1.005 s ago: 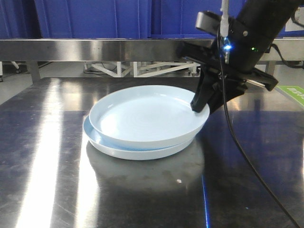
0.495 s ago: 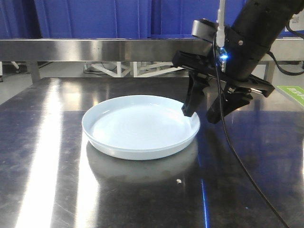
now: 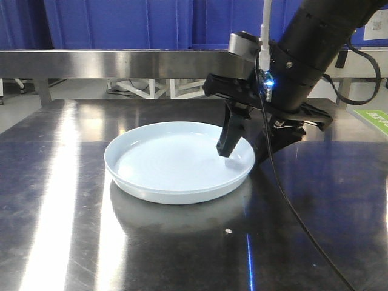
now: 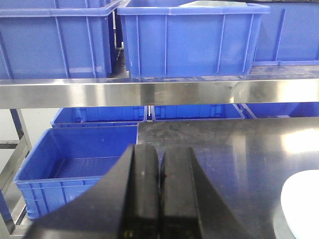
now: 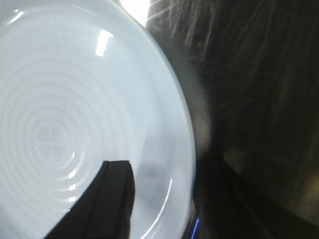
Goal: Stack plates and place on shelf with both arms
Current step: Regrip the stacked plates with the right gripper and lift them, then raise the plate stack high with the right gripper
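The pale blue-white plates [image 3: 176,163] lie nested as one low stack on the dark steel tabletop, and I cannot tell the two apart. My right gripper [image 3: 242,156] is open and straddles the stack's right rim, with one finger inside over the plate and the other outside. In the right wrist view the plate [image 5: 65,109] fills the left and the gripper [image 5: 164,191] spans its rim. My left gripper [image 4: 159,164] is shut and empty, off to the left. A plate edge [image 4: 301,204] shows at its lower right. The steel shelf [image 3: 121,63] runs along the back, and its front rail also shows in the left wrist view [image 4: 149,93].
Blue plastic bins [image 4: 189,40] stand on the shelf. More blue bins [image 4: 79,164] sit low beyond the table's left end. The scratched reflective tabletop [image 3: 60,200] stretches left and in front of the plates. The right arm's cable [image 3: 291,206] hangs down at the right.
The upper plate, held tilted on the lower one, has dropped flat into it. My right gripper has let go, opened, and shifted left over the rim.
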You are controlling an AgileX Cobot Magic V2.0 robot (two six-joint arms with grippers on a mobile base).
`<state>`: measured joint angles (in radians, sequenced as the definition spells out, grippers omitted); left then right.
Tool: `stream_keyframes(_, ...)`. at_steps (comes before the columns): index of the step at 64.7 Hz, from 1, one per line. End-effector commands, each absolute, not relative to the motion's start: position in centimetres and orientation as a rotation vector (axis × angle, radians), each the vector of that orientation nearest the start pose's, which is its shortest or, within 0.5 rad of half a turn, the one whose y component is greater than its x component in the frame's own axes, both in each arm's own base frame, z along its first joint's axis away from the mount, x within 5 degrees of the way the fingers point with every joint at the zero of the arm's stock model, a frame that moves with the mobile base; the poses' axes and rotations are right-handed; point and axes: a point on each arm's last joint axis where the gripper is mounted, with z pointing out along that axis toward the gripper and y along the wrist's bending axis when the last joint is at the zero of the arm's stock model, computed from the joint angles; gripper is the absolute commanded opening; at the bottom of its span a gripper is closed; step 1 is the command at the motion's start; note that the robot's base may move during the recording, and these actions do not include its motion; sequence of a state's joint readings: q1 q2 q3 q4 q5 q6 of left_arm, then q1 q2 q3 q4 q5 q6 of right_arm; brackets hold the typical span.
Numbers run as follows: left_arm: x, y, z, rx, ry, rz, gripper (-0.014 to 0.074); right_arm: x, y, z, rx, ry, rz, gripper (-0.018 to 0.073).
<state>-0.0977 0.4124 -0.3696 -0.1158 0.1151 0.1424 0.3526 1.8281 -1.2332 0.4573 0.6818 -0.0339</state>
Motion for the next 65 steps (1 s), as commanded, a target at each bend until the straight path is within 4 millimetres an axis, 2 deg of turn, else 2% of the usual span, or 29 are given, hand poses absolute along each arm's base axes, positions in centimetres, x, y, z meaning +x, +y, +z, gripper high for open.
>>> stream_keyframes(1,9.6,-1.0,31.6,0.088,1.528,-0.069,0.0082,34.6,15.7,22.0,-0.115,2.701,0.604,0.0353)
stream_keyframes(3,9.6,-1.0,31.6,0.088,1.528,-0.069,0.0082,34.6,15.7,22.0,-0.11,2.701,0.605,0.0325)
stream_keyframes(14,9.6,-1.0,31.6,0.088,1.528,-0.069,0.0082,34.6,15.7,22.3,-0.104,2.693,0.609,0.0036)
stream_keyframes(23,9.6,-1.0,31.6,0.088,1.528,-0.069,0.0082,34.6,15.5,24.0,-0.103,2.609,0.602,0.0057)
stream_keyframes(31,9.6,-1.0,31.6,0.088,1.528,-0.069,0.0082,34.2,14.5,27.0,-0.104,2.409,0.55,0.0057)
stream_keyframes(36,9.6,-1.0,31.6,0.088,1.528,-0.069,0.0082,33.7,13.3,28.4,-0.082,2.281,0.505,0.0057)
stream_keyframes(45,9.6,-1.0,31.6,0.088,1.528,-0.069,0.0082,31.8,10.4,30.6,-0.019,2.081,0.439,0.0057)
stream_keyframes(57,9.6,-1.0,31.6,0.088,1.528,-0.069,0.0082,28.5,6.7,31.7,0.083,1.883,0.367,0.0057)
stream_keyframes(65,9.6,-1.0,31.6,0.088,1.528,-0.069,0.0082,25.8,5.4,32.4,0.078,1.778,0.326,0.0057)
